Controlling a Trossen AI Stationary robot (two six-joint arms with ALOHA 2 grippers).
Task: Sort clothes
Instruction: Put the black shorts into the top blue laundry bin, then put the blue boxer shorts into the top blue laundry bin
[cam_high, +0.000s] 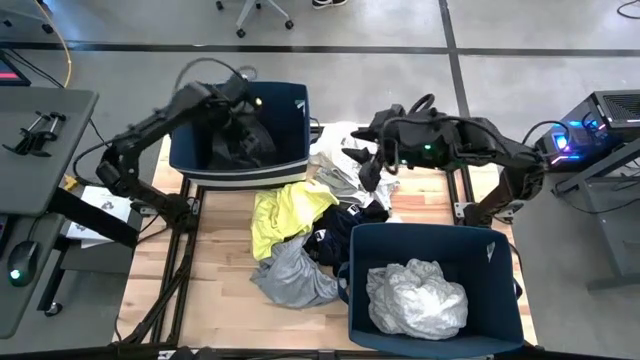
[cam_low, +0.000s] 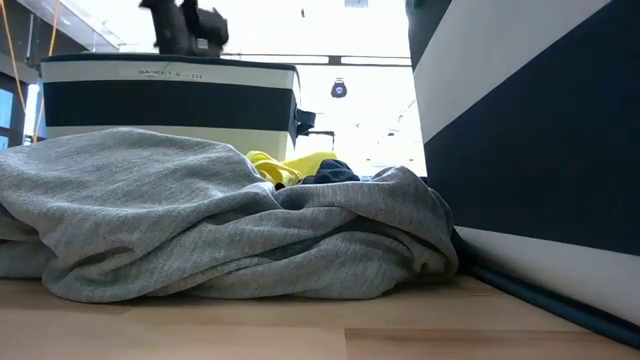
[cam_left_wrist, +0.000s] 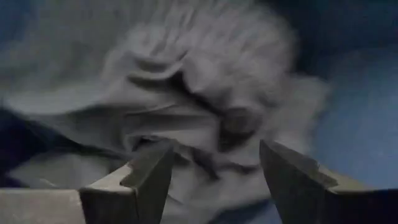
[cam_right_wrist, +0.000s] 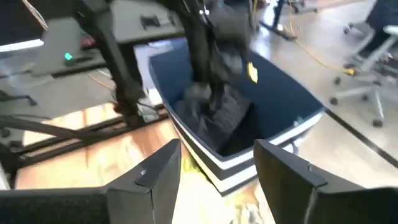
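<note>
Dark crumpled fabric garment (cam_high: 240, 140) lying inside rear boxy navy fabric bin (cam_high: 288, 100) right under left gripper (cam_high: 243, 98), fingers apart and empty; mixed clothes pile (cam_high: 300, 225) mid-table, nearer right gripper (cam_high: 372, 165), fingers apart.

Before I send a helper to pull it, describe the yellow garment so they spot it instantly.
Find the navy bin at the table's far left. Just in front of it, in the loose pile mid-table, lies the yellow garment. It is the only bright piece, between grey cloth and black clothes.
</note>
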